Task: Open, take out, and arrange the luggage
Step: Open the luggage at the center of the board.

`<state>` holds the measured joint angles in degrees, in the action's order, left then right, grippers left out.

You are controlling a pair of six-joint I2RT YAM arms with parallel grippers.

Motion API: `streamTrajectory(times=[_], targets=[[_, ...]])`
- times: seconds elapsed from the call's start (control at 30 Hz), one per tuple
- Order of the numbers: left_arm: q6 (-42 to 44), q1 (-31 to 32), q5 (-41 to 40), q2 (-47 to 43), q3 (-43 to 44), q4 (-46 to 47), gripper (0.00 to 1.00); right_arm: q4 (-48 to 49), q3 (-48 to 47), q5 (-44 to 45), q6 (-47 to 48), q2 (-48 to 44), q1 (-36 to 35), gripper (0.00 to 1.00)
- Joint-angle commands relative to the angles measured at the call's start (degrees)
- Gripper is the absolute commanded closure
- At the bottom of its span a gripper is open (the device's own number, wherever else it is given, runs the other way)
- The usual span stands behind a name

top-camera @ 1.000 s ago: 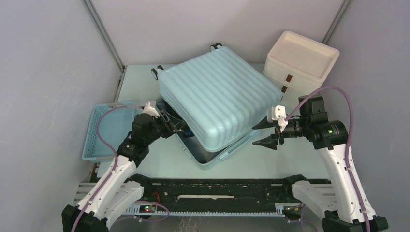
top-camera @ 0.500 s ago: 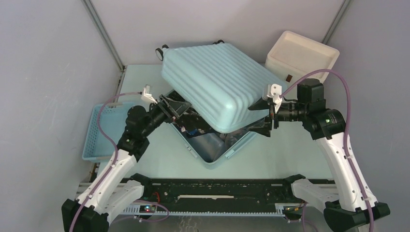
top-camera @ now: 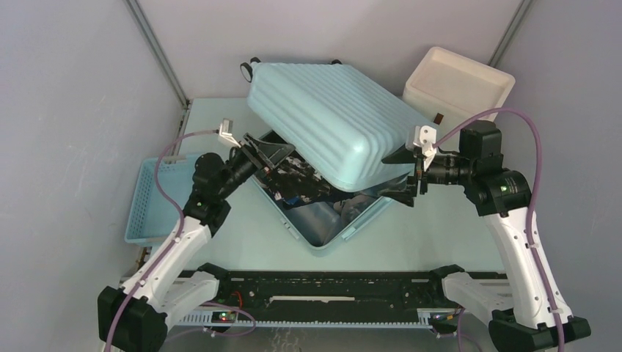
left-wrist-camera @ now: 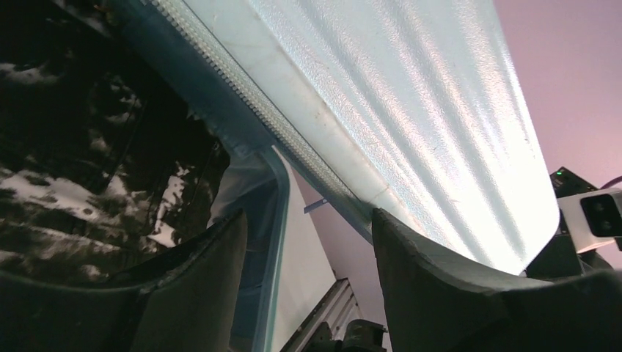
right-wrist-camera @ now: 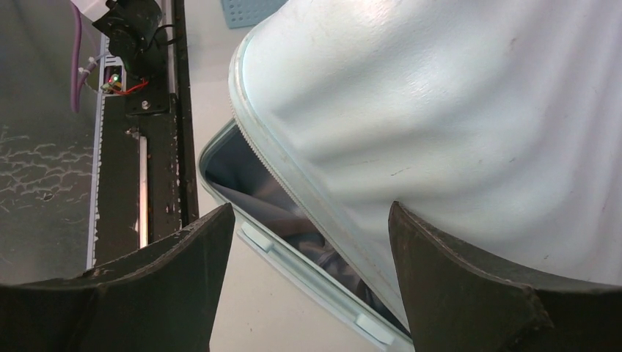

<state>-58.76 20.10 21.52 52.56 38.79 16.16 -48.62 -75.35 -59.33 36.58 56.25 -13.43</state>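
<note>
Pale grey walls close in a light mint-green bench (top-camera: pixel 213 121), seen from above and behind two white robot arms. At the middle of the bench lies the luggage (top-camera: pixel 330 125), a large pale mint-blue hard-shell suitcase with horizontal ribs, set at a slant and partly open. Its lid (top-camera: pixel 323 110) stands tilted up, hinged along the far side, with two small black-and-white wheels (top-camera: pixel 246 70) at the far edge. Its lower shell (top-camera: pixel 323 236) rests flat on the bench, showing grey-blue lining and dark, jumbled contents (top-camera: pixel 297 183) that cannot be made out.

The left gripper (top-camera: pixel 282 165) reaches in under the lid's left edge, over the open shell. In the left wrist view, the left gripper (left-wrist-camera: pixel 306 220) has its fingers spread apart, with the lid's rim and the shell's rim showing in the gap between them.

The right gripper (top-camera: pixel 396 178) sits at the lid's near right corner, one finger above the rim and one below. In the right wrist view, the right gripper (right-wrist-camera: pixel 309 213) is also spread wide, the lid's corner lying between its fingers without being pinched.

A small blue slatted basket (top-camera: pixel 158 198) sits at the left of the bench. A cream-white box (top-camera: pixel 458 84) stands at the far right.
</note>
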Motion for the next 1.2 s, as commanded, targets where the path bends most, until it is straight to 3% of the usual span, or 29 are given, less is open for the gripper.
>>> streamTrajectory(times=[0.0,0.43,0.63,0.87,1.03,1.17], targets=[[-2.7,0.6,1.4,1.3,5.0,7.4,0.31,-1.5,-0.9,-2.2,1.0,-1.3,1.7,0.14],[-3.4,0.6,1.2,5.0,10.0,7.0,0.31,1.8,2.8,-1.6,-1.6,-3.8,3.5,0.15],[-4.4,0.6,1.2,7.2,12.7,6.6,0.31,5.6,0.5,11.9,-5.3,-4.0,2.5,0.12],[-4.0,1.1,0.6,11.0,18.1,4.3,0.31,8.4,-0.8,28.2,-7.2,-3.2,-6.8,0.13],[-4.6,1.3,0.7,13.1,20.1,3.5,0.31,8.6,0.0,27.0,-7.8,-4.1,-6.1,0.12],[-5.6,1.3,-1.2,12.4,20.0,3.1,0.38,8.3,0.1,23.6,-8.7,-5.1,-1.5,0.12]])
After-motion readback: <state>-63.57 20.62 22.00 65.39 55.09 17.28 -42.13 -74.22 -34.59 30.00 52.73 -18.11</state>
